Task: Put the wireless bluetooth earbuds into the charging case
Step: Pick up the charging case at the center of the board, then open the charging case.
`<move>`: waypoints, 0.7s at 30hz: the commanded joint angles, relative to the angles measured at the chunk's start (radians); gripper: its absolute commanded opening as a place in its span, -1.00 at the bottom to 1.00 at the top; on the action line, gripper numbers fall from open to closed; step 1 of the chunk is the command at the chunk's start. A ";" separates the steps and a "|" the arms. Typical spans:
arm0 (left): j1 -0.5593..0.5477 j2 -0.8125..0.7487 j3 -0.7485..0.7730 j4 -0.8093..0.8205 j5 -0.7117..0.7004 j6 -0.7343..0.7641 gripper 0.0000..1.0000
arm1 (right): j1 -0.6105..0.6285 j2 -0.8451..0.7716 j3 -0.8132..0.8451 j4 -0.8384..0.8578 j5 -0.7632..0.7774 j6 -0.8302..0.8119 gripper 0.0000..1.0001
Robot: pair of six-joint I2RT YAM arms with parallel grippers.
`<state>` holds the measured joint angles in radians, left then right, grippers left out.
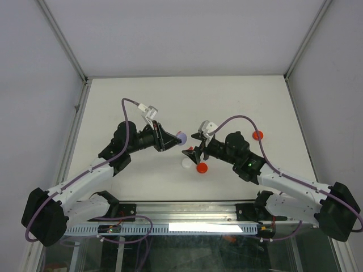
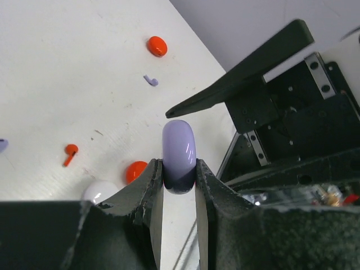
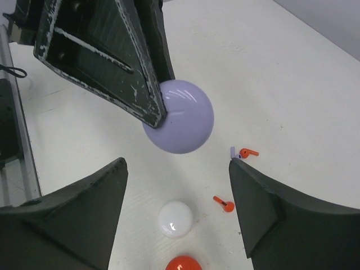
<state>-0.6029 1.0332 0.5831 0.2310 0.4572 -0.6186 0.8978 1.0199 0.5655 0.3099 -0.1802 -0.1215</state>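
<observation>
My left gripper (image 2: 179, 170) is shut on a glossy pale purple round charging case (image 2: 179, 147), held on edge above the table. In the top view that case (image 1: 181, 137) hangs at the table's middle, at the tip of the left gripper (image 1: 173, 140). My right gripper (image 3: 177, 169) stands open just before the purple case (image 3: 183, 118), nothing between its fingers. Down on the table lie tiny stemmed earbuds: a red earbud (image 3: 225, 204), another red earbud (image 3: 248, 152) and a purple earbud (image 3: 233, 151) beside the right finger. The left wrist view shows a red earbud (image 2: 70, 153) and a purple earbud (image 2: 150, 80).
A white puck (image 1: 186, 164) and a red puck (image 1: 202, 168) lie under the right gripper (image 1: 195, 150). Another red puck (image 1: 257, 135) sits farther right. White walls bound the table on three sides, with a metal rail (image 1: 187, 212) at the near edge.
</observation>
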 commanded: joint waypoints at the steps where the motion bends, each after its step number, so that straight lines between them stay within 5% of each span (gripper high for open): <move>1: -0.007 -0.031 0.112 -0.101 0.103 0.250 -1.00 | -0.059 -0.068 0.027 -0.030 -0.190 0.029 0.52; 12: -0.008 -0.001 0.245 -0.320 0.377 0.589 -1.00 | -0.168 -0.076 0.061 -0.014 -0.513 0.094 0.45; 21: -0.009 0.029 0.328 -0.465 0.444 0.753 -1.00 | -0.174 -0.017 0.093 0.023 -0.607 0.128 0.26</move>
<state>-0.6029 1.0550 0.8417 -0.1699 0.8322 -0.0021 0.7280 0.9878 0.6033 0.2676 -0.7094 -0.0250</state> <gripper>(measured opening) 0.236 0.647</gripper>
